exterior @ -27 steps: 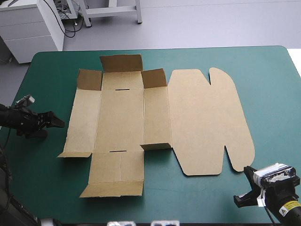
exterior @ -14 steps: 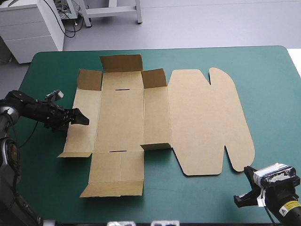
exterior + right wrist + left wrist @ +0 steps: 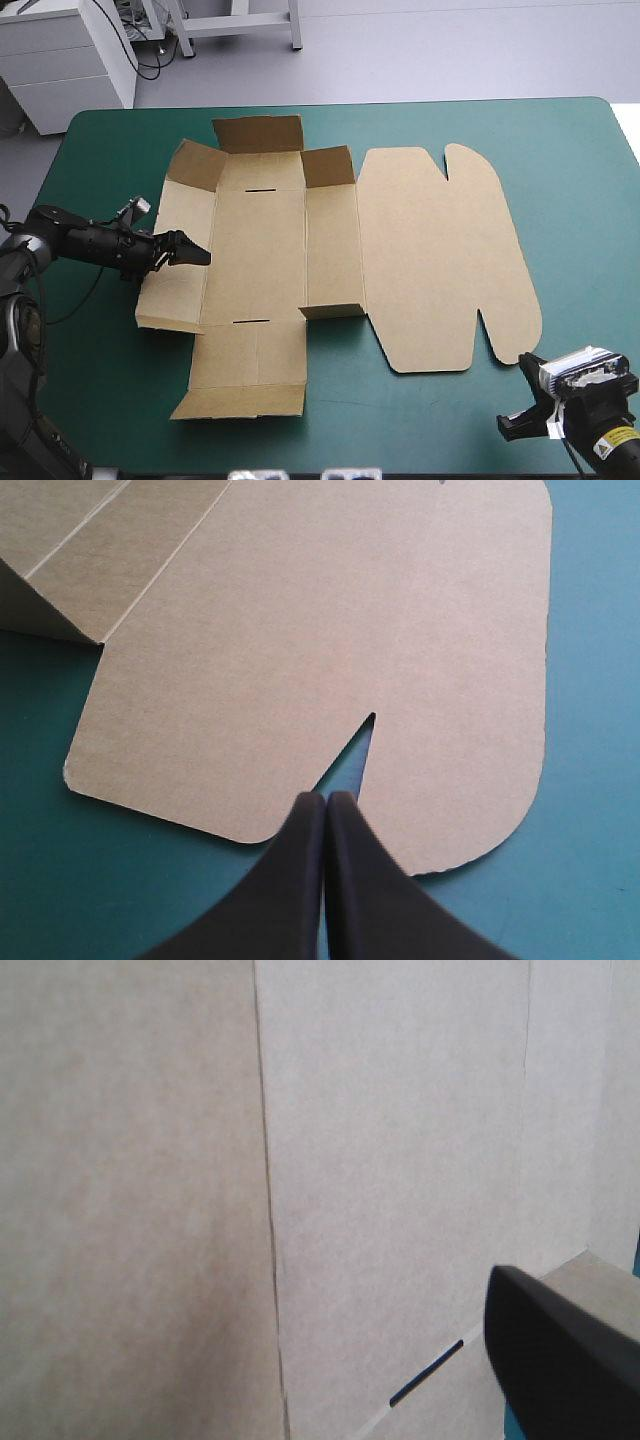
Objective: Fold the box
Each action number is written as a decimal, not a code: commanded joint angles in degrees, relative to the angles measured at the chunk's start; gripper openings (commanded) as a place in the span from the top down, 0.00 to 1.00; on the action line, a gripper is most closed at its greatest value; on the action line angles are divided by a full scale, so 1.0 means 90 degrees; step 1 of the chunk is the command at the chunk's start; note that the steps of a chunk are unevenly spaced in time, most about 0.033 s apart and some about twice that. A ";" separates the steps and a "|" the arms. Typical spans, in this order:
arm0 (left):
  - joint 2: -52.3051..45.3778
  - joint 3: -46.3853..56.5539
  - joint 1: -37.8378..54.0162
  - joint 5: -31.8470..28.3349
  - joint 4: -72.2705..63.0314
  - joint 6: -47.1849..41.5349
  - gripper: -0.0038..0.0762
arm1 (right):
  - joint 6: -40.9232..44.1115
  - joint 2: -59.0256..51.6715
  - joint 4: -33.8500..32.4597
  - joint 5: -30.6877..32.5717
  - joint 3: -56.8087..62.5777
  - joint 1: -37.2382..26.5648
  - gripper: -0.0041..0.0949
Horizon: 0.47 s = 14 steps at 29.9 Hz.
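Observation:
The brown box [image 3: 260, 240] lies unfolded on the teal-green cover, its rounded lid [image 3: 440, 260] flat to the right. Its far flaps stand up a little. My left gripper [image 3: 195, 253] reaches in from the left over the box's left wall panel [image 3: 175, 280], which is tipped up off the table. In the left wrist view board [image 3: 380, 1160] fills the picture, and one black finger [image 3: 560, 1350] shows far to one side; the other is hidden. My right gripper [image 3: 527, 362] sits shut at the lid's near corner, its tip [image 3: 325, 798] just short of the lid's notch [image 3: 360, 735].
Bare teal-green cover [image 3: 400, 420] runs along the front of the box and to the right of the lid [image 3: 580, 220]. The table's front edge lies close behind my right gripper.
My left gripper has moved right from the bare cover onto the box's left side. The left wall panel and its far corner flap have risen and shifted inward. The right arm has not moved.

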 commanded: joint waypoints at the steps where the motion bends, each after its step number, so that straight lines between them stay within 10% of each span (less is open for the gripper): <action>1: -0.0009 0.0111 -0.0230 0.0522 0.0221 0.0019 0.21 | -0.0010 0.0123 0.0035 -0.0425 -0.0169 0.0004 0.98; 8: -0.0009 0.0111 -0.0241 0.0477 0.0233 0.0012 0.96 | -0.0010 0.0123 0.0035 -0.0425 -0.0169 0.0004 0.98; 14: -0.0009 0.0111 -0.0241 0.0507 0.0233 0.0057 0.96 | -0.0010 0.0123 0.0035 -0.0425 -0.0169 0.0004 0.98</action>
